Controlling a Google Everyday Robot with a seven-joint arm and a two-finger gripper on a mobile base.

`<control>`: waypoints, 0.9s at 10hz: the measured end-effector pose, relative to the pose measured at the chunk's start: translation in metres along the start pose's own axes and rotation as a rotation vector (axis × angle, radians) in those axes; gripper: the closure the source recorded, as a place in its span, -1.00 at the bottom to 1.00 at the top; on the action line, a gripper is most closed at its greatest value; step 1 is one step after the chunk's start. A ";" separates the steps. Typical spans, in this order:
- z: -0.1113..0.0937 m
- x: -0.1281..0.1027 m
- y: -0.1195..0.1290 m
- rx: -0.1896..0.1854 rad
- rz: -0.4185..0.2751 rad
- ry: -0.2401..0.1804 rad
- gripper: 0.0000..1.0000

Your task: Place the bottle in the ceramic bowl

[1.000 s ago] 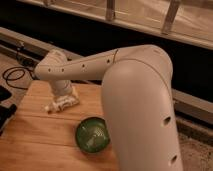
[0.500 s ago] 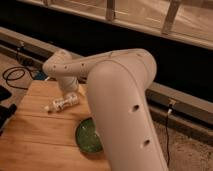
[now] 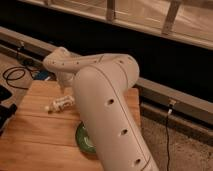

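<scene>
Wooden table (image 3: 35, 130) carries both task items. The bottle (image 3: 60, 103) lies on its side on the table's left half. The gripper (image 3: 64, 86) hangs just above and behind the bottle; it grips nothing, though how far it is open cannot be told. The green bowl (image 3: 84, 140) sits right of the bottle and apart from it, partly hidden by the white arm (image 3: 110, 115).

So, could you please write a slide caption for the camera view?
Gripper hangs over the bottle lying on the table; arm half hides the bowl.
</scene>
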 end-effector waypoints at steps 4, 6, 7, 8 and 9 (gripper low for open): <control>0.000 0.005 -0.003 -0.016 0.019 0.011 -0.30; 0.002 0.020 -0.013 -0.067 0.052 0.042 -0.30; 0.001 0.022 -0.013 -0.089 0.054 0.040 -0.30; 0.000 0.025 -0.004 -0.111 0.050 0.044 -0.30; 0.001 0.027 0.003 -0.124 0.047 0.050 -0.30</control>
